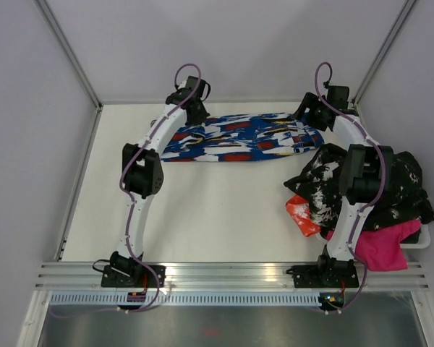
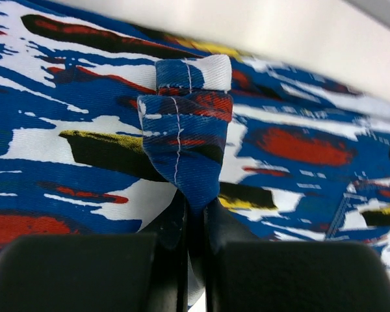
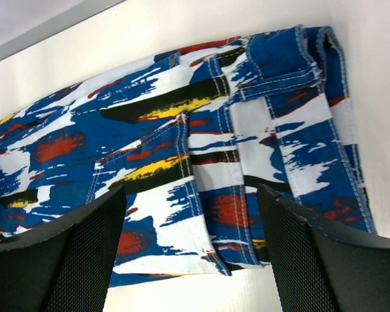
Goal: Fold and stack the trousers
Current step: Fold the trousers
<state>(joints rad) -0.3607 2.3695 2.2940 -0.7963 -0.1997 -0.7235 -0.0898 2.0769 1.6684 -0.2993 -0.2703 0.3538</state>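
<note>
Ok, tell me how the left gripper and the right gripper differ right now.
The left gripper is shut, pinching a stitched fold of the trousers; the right gripper is open and holds nothing. The left gripper is at the trousers' left end in the top view, the right gripper over the pocketed right end. Both are at the far side of the table, at the same garment.

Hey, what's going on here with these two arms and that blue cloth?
Two arms handle the blue trousers, lying flat at the back of the table. The left pincer is shut on a pinch of fabric at their left end. The right pincer is open above the other end, gripping nothing. A pile of other clothes sits to the right.
</note>
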